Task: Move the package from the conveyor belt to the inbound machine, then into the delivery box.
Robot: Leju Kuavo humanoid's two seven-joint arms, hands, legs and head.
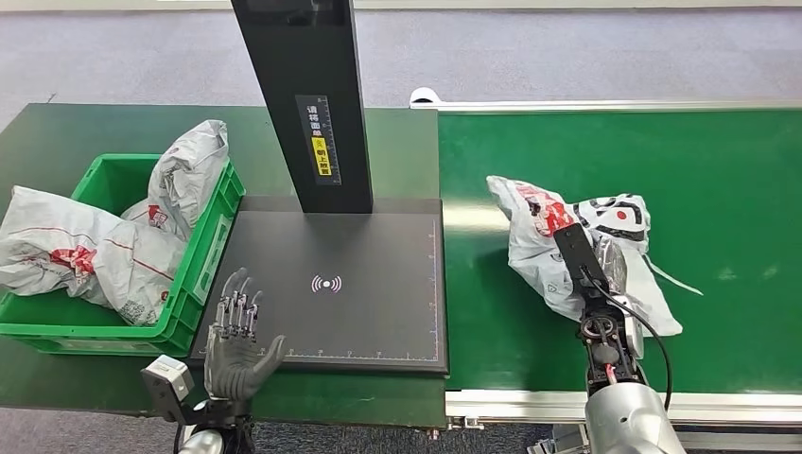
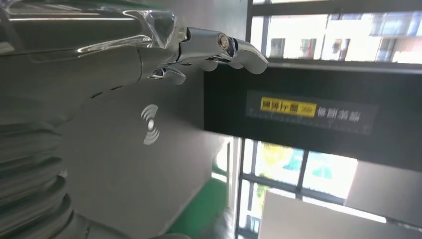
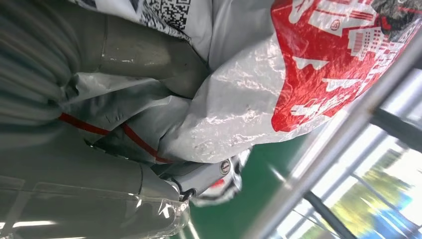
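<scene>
The package (image 1: 567,241), a crumpled grey poly bag w/ red print, is already lifted above the conveyor belt (image 1: 719,189), near its left edge and just right of the inbound machine (image 1: 326,284). Your right hand (image 3: 124,164) is on it: the wrist view shows thumb and fingers closed around a fold of the bag, so it looks gripped, though how secure I can't tell. As you carry it, make sure you've got enough film bunched, not just a loose flap. Keep clear of the belt edge, carry left, set it flat over the scan mark. Left hand (image 1: 235,340) hovers by the machine's front-left corner, fingers spread, holding nothing. The delivery box (image 1: 203,265), already w/ bags in it, sits just left.
</scene>
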